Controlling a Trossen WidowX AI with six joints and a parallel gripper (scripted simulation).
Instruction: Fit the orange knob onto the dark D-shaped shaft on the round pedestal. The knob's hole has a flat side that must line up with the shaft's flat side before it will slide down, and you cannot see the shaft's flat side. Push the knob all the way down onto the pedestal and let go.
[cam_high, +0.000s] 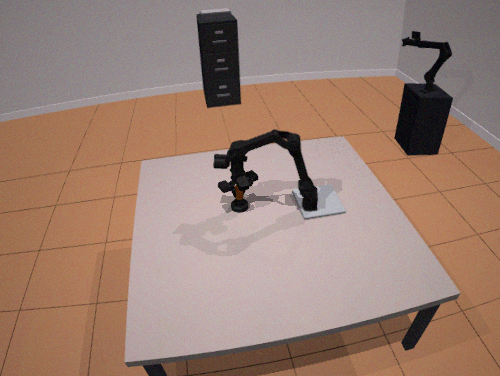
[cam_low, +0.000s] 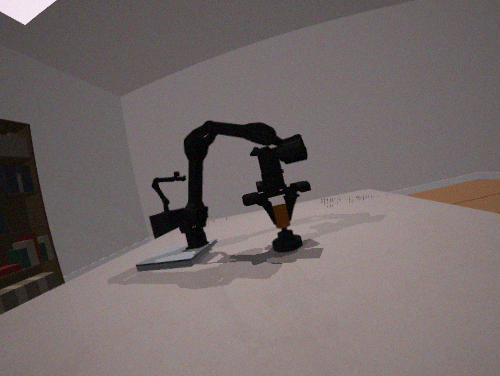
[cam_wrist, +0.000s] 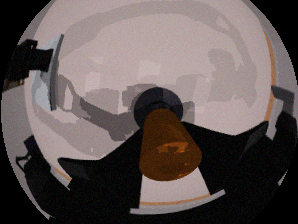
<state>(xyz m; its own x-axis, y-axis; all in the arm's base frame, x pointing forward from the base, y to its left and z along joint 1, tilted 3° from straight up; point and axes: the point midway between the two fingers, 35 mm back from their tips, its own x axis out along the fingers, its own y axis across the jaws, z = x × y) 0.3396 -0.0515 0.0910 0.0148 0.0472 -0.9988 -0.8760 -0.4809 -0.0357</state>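
Note:
The orange knob (cam_high: 239, 193) (cam_low: 282, 217) (cam_wrist: 170, 147) is held roughly upright between the fingers of my gripper (cam_high: 239, 195) (cam_low: 282, 223) (cam_wrist: 162, 128), which is shut on it. The round dark pedestal (cam_high: 239, 206) (cam_low: 287, 244) (cam_wrist: 148, 98) stands on the table directly below. In the exterior view the knob's lower end is just above the pedestal's raised middle, with a short dark piece showing under it. I cannot tell whether the shaft's tip is inside the hole. The shaft's flat side and the knob's hole are hidden.
The arm's pale base plate (cam_high: 327, 204) (cam_low: 165, 258) (cam_wrist: 41, 95) lies on the table (cam_high: 280, 280) (cam_low: 300, 310) to one side of the pedestal. A filing cabinet (cam_high: 220, 65) and a second arm on a dark stand (cam_high: 424, 120) are beyond the table.

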